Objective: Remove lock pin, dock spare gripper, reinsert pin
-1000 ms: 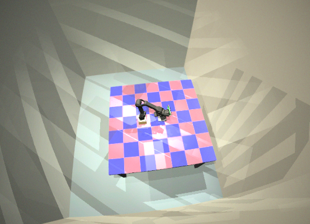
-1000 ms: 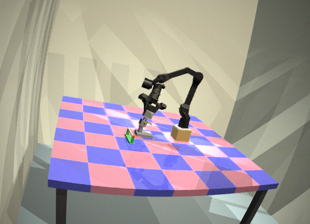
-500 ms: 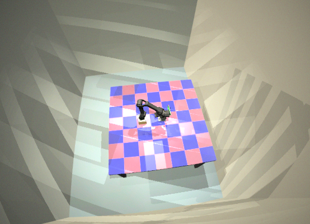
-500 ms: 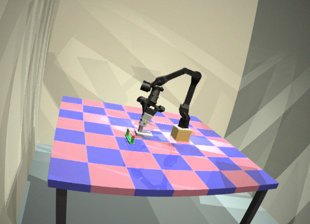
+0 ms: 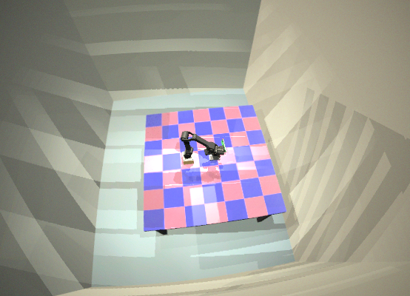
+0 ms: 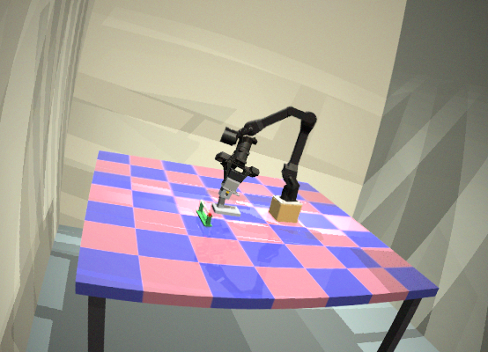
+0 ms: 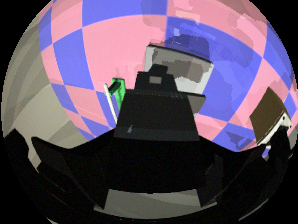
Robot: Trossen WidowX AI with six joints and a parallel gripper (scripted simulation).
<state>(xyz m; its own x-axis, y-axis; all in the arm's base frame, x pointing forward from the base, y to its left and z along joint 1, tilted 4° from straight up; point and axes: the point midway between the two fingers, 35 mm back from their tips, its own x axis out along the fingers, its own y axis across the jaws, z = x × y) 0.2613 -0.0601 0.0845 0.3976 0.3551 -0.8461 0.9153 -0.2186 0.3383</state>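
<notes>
The mount (image 6: 233,212) (image 7: 202,86) is a light grey base plate with a short grey post, standing on the table. My gripper (image 6: 232,182) is shut on the spare gripper (image 6: 231,187), a grey body held tilted over the mount. Its lower end is at the top of the post; whether it sits inside the socket is too small to tell. The dark fingers hide the joint in the wrist view. A small green rack (image 6: 204,218) (image 7: 120,89) stands beside the mount, with a red end (image 6: 210,215) and a thin white bar (image 7: 110,102). These may be the lock pin; I cannot tell surely.
The arm's tan base block (image 5: 188,160) (image 6: 285,209) (image 7: 268,112) stands on the checkered table (image 5: 235,209) (image 6: 169,276), on the side of the mount away from the green rack. The arm arches high between its base and the mount.
</notes>
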